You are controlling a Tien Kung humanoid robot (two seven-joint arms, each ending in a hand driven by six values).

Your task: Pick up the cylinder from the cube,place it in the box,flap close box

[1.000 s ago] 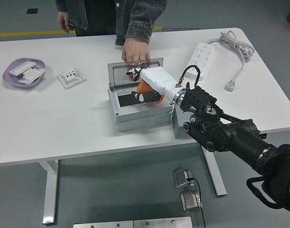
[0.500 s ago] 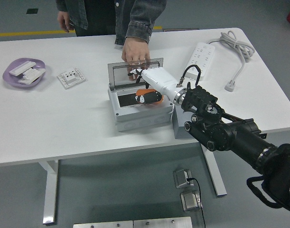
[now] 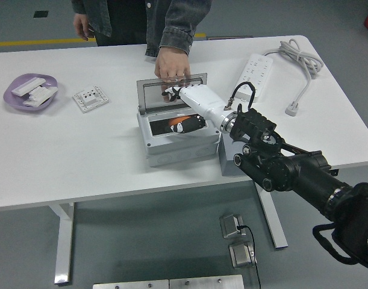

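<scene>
On the white desk (image 3: 81, 156) sat an open grey plastic box (image 3: 171, 144), its clear hinged lid (image 3: 171, 90) upright at the far side, steadied by a person's hand (image 3: 171, 63). Over the box reached the robot's white right hand (image 3: 193, 102). Just below and left of its palm lay the orange cylinder (image 3: 182, 125), inside the box, long axis roughly left to right. Its fingers (image 3: 171, 91) reached toward the lid, seemingly loose and off the cylinder, though their exact spread was unclear. No left hand showed.

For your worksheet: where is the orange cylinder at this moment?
In the head view, the orange cylinder lies inside the open grey box at table centre, just below the robot's right hand and its raised lid.
</scene>
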